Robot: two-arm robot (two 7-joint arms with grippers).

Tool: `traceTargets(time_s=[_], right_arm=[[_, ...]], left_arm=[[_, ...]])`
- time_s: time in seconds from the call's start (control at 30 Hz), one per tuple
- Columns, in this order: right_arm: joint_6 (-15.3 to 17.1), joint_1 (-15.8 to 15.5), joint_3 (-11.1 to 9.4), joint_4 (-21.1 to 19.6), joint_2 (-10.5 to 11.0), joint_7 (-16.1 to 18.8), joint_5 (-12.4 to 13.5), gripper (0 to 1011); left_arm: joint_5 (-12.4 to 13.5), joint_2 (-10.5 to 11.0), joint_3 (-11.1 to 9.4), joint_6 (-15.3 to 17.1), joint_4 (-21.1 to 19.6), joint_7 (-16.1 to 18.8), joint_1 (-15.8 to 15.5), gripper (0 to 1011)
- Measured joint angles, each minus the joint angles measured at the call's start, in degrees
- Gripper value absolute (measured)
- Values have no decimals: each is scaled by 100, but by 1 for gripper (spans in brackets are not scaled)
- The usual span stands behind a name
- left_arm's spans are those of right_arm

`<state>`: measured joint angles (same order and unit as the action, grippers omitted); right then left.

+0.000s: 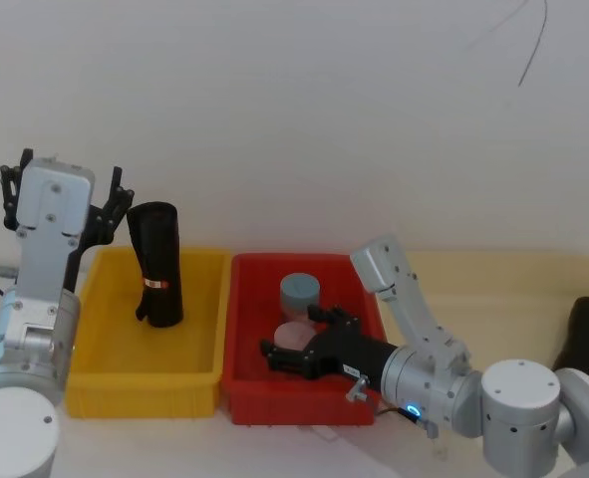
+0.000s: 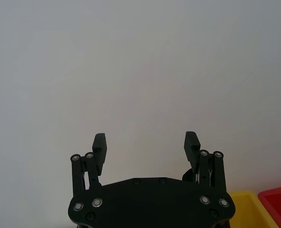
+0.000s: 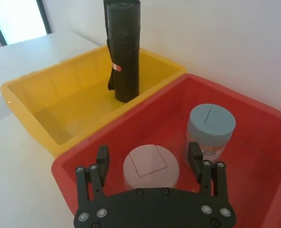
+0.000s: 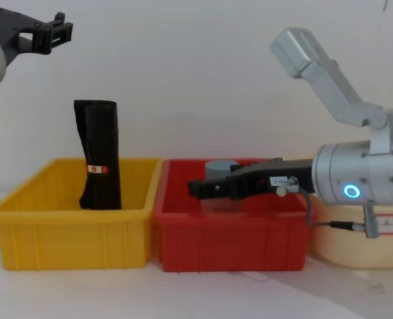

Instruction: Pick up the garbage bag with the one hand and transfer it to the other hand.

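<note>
Our right pincer [image 3: 149, 161] hovers open over the red bin [image 1: 246, 383], our left pincer [image 2: 146, 145] is raised open, and the garbage bag [image 1: 156, 263] stands in the yellow bin [image 1: 125, 386].

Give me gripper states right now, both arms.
Left gripper: open, empty, raised above the yellow bin.
Right gripper: open, empty, over the red bin, straddling the pink jar.

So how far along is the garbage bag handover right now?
Nothing looks done yet: the garbage bag stands upright in the yellow bin, ungripped. In hand: the right gripper is open over the red bin, by the jars, while the left gripper is raised and open. The pickup and the transfer are both left.
</note>
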<state>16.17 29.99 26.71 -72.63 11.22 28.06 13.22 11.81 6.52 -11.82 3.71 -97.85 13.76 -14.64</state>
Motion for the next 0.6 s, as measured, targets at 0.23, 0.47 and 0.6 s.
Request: traceTargets(time_s=[0.23, 0.47, 0.6], right_arm=[[-118, 74, 107, 136, 10, -15, -77, 1000], [-214, 113, 204, 223, 44, -34, -133, 912], [-229, 115, 236, 233, 60, -67, -151, 781]], left_arm=[[0, 0, 0, 0, 0, 0, 0, 1001], [0, 0, -1, -1, 0, 0, 0, 1001], [0, 0, -1, -1, 0, 0, 0, 1001]])
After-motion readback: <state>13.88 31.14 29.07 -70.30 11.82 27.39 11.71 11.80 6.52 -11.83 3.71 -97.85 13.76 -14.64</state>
